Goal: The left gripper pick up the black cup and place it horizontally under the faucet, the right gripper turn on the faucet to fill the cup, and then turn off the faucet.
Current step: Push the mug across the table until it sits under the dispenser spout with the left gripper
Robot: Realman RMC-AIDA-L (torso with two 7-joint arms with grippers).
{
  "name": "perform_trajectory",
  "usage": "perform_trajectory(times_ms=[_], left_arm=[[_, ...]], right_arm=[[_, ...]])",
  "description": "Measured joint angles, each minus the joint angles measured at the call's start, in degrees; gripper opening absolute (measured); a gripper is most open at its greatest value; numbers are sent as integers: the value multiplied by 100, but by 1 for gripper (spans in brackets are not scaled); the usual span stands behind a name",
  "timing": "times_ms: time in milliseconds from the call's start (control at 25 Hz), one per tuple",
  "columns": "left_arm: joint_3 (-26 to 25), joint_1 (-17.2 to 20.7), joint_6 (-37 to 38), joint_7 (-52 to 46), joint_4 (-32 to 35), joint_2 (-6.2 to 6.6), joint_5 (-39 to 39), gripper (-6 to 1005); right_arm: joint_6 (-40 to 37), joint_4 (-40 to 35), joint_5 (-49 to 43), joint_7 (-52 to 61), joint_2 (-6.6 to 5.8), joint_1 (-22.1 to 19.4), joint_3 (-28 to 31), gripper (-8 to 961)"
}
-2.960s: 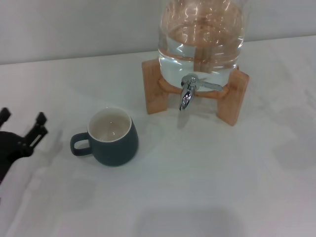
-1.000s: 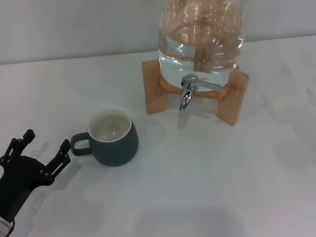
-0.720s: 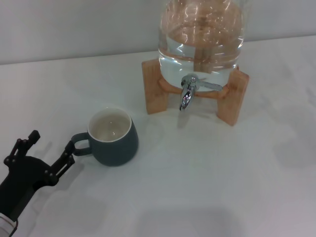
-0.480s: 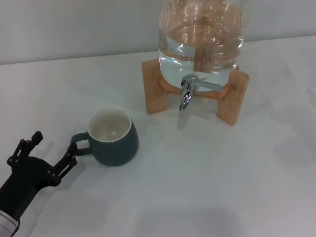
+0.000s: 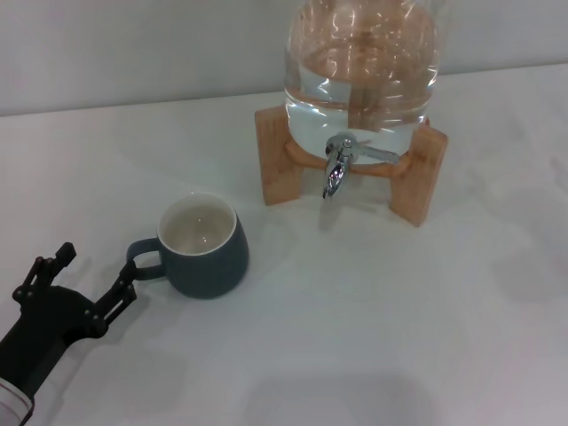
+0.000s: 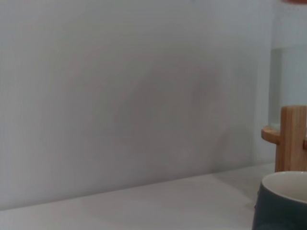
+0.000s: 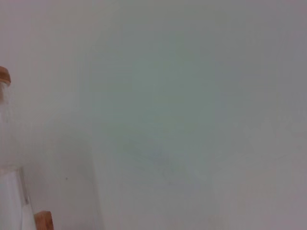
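Left gripper point(image 5: 93, 277) is sitting low at my near left with its two fingers spread wide apart, gripping nothing; one fingertip point(image 5: 129, 271) is just beside the handle of the dark teal cup point(image 5: 204, 248), though I cannot tell whether it is touching.

I am looking at the cup standing upright on the white table point(image 5: 373, 328), handle pointing toward my left arm, well apart from the faucet point(image 5: 335, 169) and nearer to me than the stand. Its cream inside is showing dry and empty.

I am judging it as glazed ceramic: stiff, fairly heavy for its size, slick on the rounded belly and liable to chip if knocked over. The loop handle looks to me like the safest place to pinch, since the body is wide and curving away from the fingers.

Beyond it, the glass jar point(image 5: 362, 62) is resting on its wooden stand point(image 5: 417, 173), holding clear water well above the spout, with the thin lever lying out to the side and no water running.

I am not seeing the right gripper in any view.
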Motion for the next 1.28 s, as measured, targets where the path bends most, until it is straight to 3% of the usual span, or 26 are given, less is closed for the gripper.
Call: perform_trajectory(times_ms=[1280], left_arm=[[59, -83, 322, -258, -68, 18, 57, 891]], right_arm=[[97, -9, 3, 0, 0, -51, 0, 849]])
